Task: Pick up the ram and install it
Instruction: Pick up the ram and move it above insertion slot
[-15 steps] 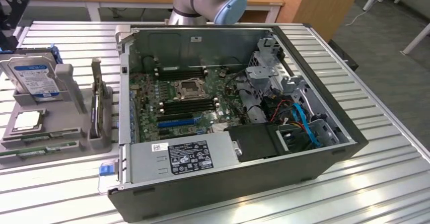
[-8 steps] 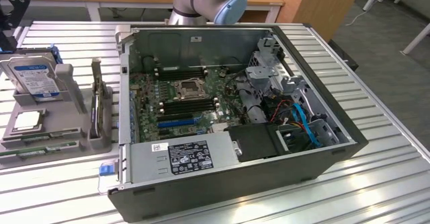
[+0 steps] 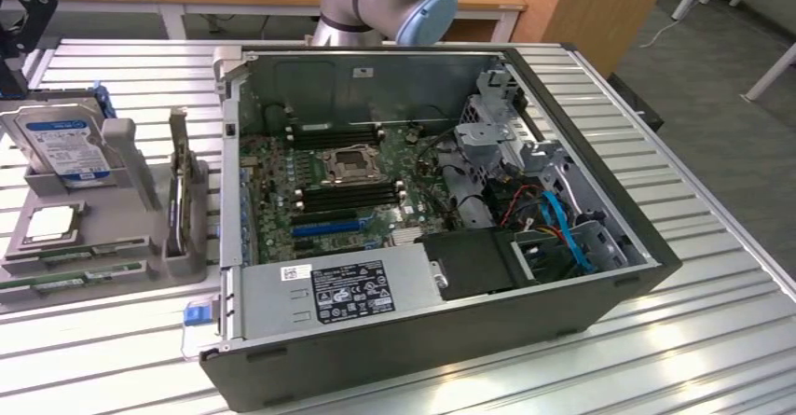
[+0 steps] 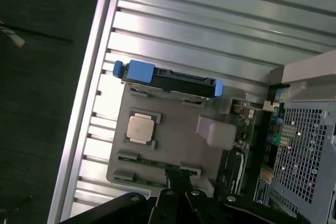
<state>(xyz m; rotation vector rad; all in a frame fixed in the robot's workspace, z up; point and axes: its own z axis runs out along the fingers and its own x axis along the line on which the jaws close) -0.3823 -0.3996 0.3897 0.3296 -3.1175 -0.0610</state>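
Two ram sticks lie flat in the front slots of a grey holder (image 3: 125, 214) at the exterior view's left: one ram (image 3: 77, 252) and a second stick (image 3: 69, 283) just in front of it. In the wrist view the same ram (image 4: 157, 162) and the other stick (image 4: 140, 181) are thin green strips. My gripper (image 4: 177, 186) hangs high above the holder, over the ram end, its dark fingers pressed together with nothing between them. The arm's dark end piece (image 3: 28, 14) shows at the exterior view's upper left edge.
The holder also carries a blue-labelled hard drive (image 3: 65, 145) and a square silver processor (image 3: 52, 224). An open computer case (image 3: 597, 331) fills the table's middle, with black memory slots (image 3: 349, 196) beside the processor socket (image 3: 349, 163). The table edge and dark floor (image 4: 42, 103) lie beyond the holder.
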